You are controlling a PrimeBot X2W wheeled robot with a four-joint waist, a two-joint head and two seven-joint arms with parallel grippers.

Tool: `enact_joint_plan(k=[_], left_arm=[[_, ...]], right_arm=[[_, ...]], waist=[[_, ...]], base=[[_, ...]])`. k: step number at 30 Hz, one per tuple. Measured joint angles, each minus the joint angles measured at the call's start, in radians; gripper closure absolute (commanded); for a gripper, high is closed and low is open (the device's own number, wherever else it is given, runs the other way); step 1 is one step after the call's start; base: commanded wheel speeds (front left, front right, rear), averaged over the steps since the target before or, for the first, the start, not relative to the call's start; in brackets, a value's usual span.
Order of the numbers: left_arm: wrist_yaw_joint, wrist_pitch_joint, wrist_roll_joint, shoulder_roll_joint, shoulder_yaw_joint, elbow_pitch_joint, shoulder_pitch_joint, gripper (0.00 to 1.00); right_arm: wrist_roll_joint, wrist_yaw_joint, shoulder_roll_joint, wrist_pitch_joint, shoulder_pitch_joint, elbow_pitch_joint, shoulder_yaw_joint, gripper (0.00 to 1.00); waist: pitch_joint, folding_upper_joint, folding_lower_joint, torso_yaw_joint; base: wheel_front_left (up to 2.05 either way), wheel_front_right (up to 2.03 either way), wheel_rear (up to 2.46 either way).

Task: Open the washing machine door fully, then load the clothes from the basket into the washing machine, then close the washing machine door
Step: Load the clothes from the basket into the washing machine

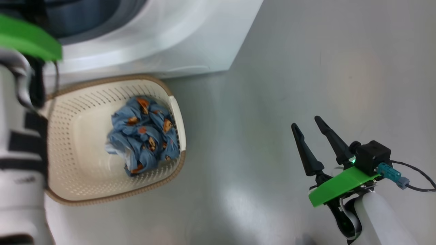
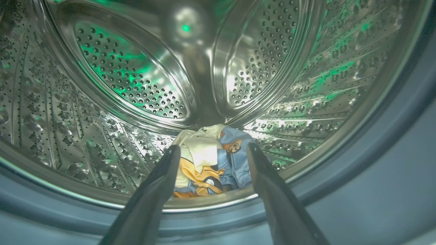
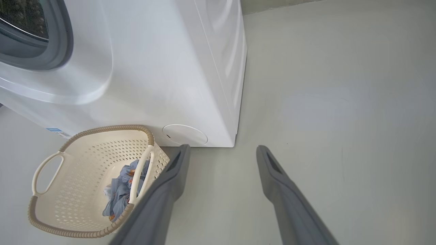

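Observation:
My left gripper (image 2: 210,149) is open at the mouth of the washing machine's (image 1: 153,37) steel drum (image 2: 136,85). Just beyond its fingertips, cream and blue printed clothes (image 2: 207,163) lie on the drum floor, free of the fingers. The cream basket (image 1: 85,143) stands on the floor against the washer front and holds a bunched blue garment with orange figures (image 1: 144,136). It also appears in the right wrist view as the basket (image 3: 68,177) with the blue garment (image 3: 119,194). My right gripper (image 1: 311,126) hangs open and empty over bare floor, to the right of the basket. The washing machine door is out of view.
The grey-blue gasket ring (image 2: 391,143) frames the drum opening. Grey floor (image 1: 306,68) stretches to the right of the washer. A round white cover (image 3: 184,134) sits low on the washer front. My left forearm (image 1: 20,153) crosses the left edge of the head view, beside the basket.

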Motion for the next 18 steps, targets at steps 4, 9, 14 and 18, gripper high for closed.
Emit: enact_joint_plan(k=[4,9,14,18], left_arm=[[0.010,0.000,-0.002,-0.025,0.025,-0.060,0.119,0.00],[0.009,0.000,-0.010,-0.043,0.050,-0.139,0.273,0.00],[0.017,0.000,-0.003,-0.046,0.068,-0.229,0.399,0.00],[0.026,0.000,0.026,-0.050,0.067,-0.292,0.496,0.00]], right_arm=[[0.000,0.000,0.000,0.000,0.021,0.001,-0.010,0.00],[0.000,0.000,-0.001,0.000,0.092,0.004,-0.017,0.00],[-0.001,0.000,0.000,0.000,0.136,0.010,-0.024,0.00],[-0.001,0.000,-0.001,0.000,0.165,0.012,-0.027,0.00]], waist=[[-0.050,0.0000,0.0000,0.008],[-0.127,0.0000,0.0000,0.017],[-0.208,0.0000,0.0000,0.026],[-0.269,0.0000,0.0000,0.033]], base=[[0.00,0.00,0.00],[0.00,0.00,0.00],[0.00,0.00,0.00],[0.00,0.00,0.00]])
